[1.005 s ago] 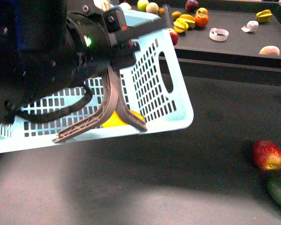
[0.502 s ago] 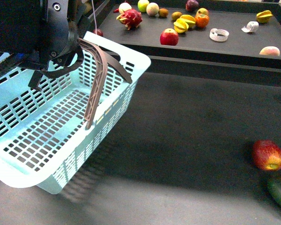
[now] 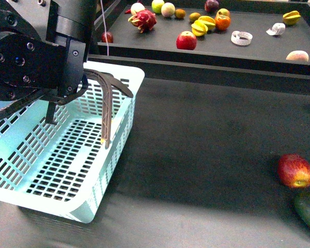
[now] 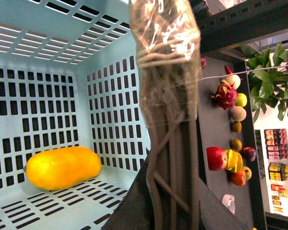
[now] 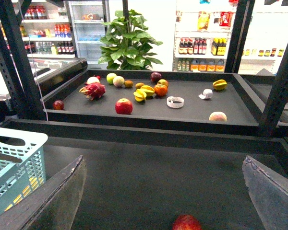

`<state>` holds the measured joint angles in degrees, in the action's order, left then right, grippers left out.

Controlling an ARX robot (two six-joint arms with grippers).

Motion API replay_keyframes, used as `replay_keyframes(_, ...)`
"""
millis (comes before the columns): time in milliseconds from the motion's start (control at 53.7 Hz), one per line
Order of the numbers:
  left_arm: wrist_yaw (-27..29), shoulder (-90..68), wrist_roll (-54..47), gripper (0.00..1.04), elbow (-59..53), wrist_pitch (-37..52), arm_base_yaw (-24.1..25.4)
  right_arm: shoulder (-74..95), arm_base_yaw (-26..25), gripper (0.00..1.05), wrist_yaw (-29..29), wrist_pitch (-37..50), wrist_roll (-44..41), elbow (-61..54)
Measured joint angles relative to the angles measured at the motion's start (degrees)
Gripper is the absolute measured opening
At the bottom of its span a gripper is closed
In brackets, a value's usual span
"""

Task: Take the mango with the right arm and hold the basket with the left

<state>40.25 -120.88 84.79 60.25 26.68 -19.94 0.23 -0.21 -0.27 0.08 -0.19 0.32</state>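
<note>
Already the mango (image 4: pixel 62 167) lies on its side on the floor of the basket (image 3: pixel 20 199), long axis along the near wall. The left gripper (image 3: pixel 67 85) sits at the taped handle (image 4: pixel 165 72); whether its fingers pinch it I cannot tell. The right gripper (image 5: pixel 163 191) has its fingers spread and empty, over bare tabletop (image 3: pixel 206 150) well apart from the mango, so it must reach across toward the basket.

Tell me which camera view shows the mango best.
The left wrist view: the mango lies whole and unobstructed on the basket floor. The front view shows only a yellow sliver beside the handle; the right wrist view gives yellow glimpses through the slots.
</note>
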Motion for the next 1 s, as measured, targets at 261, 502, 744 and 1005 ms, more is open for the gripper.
replay_keyframes(261, 0.6, 1.9, 4.9, 0.47, 2.2, -11.3, 0.0, 0.0, 0.0, 0.97, 0.0, 0.0, 0.0, 0.0)
replay_keyframes(502, -0.6, 14.9, 3.8, 0.95, -4.4, -15.8, -0.5, 0.0, 0.0, 0.97, 0.0, 0.0, 0.0, 0.0)
replay_keyframes(744, -1.4, 37.2, -9.1, 0.97, -20.1, -12.8, 2.1, 0.0, 0.0, 0.97, 0.0, 0.0, 0.0, 0.0)
replay_keyframes(1005, -9.2, 61.6, -21.8, 0.97, -39.4, -11.2, 9.4, 0.0, 0.0, 0.97, 0.0, 0.0, 0.0, 0.0)
